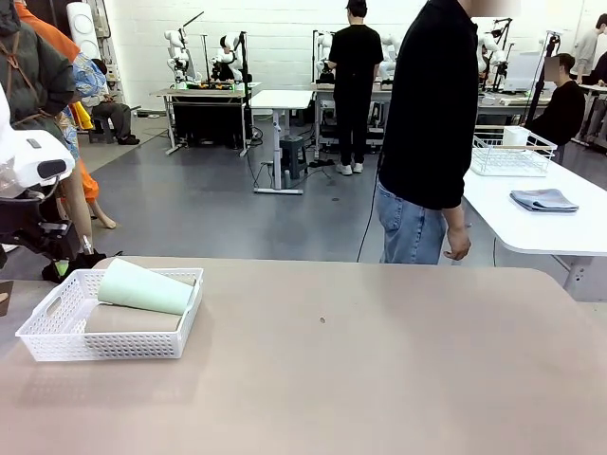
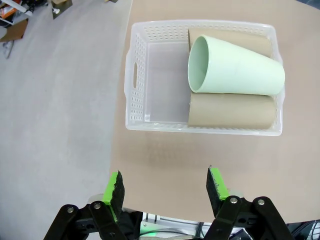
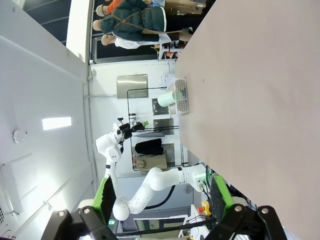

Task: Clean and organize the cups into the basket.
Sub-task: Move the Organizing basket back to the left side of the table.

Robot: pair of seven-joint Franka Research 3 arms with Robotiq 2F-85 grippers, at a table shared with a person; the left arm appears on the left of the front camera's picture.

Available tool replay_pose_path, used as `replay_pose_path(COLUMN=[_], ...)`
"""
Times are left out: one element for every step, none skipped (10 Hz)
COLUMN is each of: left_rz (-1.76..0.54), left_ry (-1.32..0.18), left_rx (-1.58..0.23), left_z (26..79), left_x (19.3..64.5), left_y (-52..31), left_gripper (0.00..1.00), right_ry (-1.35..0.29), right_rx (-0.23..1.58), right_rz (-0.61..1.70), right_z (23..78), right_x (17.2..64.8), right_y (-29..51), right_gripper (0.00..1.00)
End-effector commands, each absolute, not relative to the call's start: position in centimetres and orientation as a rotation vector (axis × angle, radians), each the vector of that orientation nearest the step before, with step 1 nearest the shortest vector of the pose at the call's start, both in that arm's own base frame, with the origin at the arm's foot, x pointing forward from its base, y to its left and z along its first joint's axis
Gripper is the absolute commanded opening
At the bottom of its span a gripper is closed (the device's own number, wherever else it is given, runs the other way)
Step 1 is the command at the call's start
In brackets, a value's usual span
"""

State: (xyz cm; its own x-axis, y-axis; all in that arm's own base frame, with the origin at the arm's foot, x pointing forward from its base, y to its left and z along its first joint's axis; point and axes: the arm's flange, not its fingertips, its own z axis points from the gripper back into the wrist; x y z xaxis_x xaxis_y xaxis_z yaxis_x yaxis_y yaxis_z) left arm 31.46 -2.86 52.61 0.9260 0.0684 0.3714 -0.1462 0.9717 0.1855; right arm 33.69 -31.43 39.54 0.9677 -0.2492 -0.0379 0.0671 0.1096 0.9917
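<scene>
The white lattice basket [image 2: 135, 75] stands at the table's left end [image 1: 57, 334]. Two brown cups lie on their sides in it, one along each long wall [image 2: 232, 111] [image 2: 235, 42]. The mint green cup [image 2: 235, 72] rests across the top of them, its mouth toward the basket's bare half [image 1: 144, 287]. My left gripper [image 2: 167, 187] hovers open above the table edge beside the basket, with nothing between its fingers. My right gripper [image 3: 162, 197] is open and holds nothing, far from the basket [image 3: 182, 95], which looks small in its sideways view.
A person [image 1: 432, 133] stands at the far side of the table, one hand [image 1: 458, 245] hanging by the edge. Behind on the right, a white table carries a wire basket [image 1: 512, 152] and a folded grey cloth [image 1: 542, 200].
</scene>
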Motion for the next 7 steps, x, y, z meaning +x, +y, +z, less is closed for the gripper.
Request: replay_pose_path(left_rz=[0.119,0.119,0.119,0.119,0.12,0.103,0.052], left_ry=[-0.383,-0.383,-0.383,-0.383,-0.385,-0.175,-0.001], left_rx=[0.205,0.205,0.205,0.205,0.206,-0.101,-0.366], left_z=[53.1,53.1,53.1,53.1,53.1,54.4,55.2], left_x=[31.1,31.1,31.1,31.1,31.2,33.1,34.0], left_y=[-2.5,-2.5,-2.5,-2.5,-2.5,0.2,3.1], left_gripper=[0.85,0.85,0.85,0.85,0.85,0.85,0.85], right_ry=[-0.153,-0.153,-0.153,-0.153,-0.153,-0.153,-0.153], right_rx=[1.433,1.433,1.433,1.433,1.433,1.433,1.433], right_rz=[-0.244,-0.244,-0.244,-0.244,-0.244,-0.244,-0.244], right_z=[39.5,39.5,39.5,39.5,39.5,39.5,39.5], right_x=[33.6,33.6,33.6,33.6,33.6,33.6,33.6], right_y=[-31.3,-31.3,-31.3,-31.3,-31.3,-31.3,-31.3], right_gripper=[1.0,1.0,1.0,1.0,1.0,1.0,1.0])
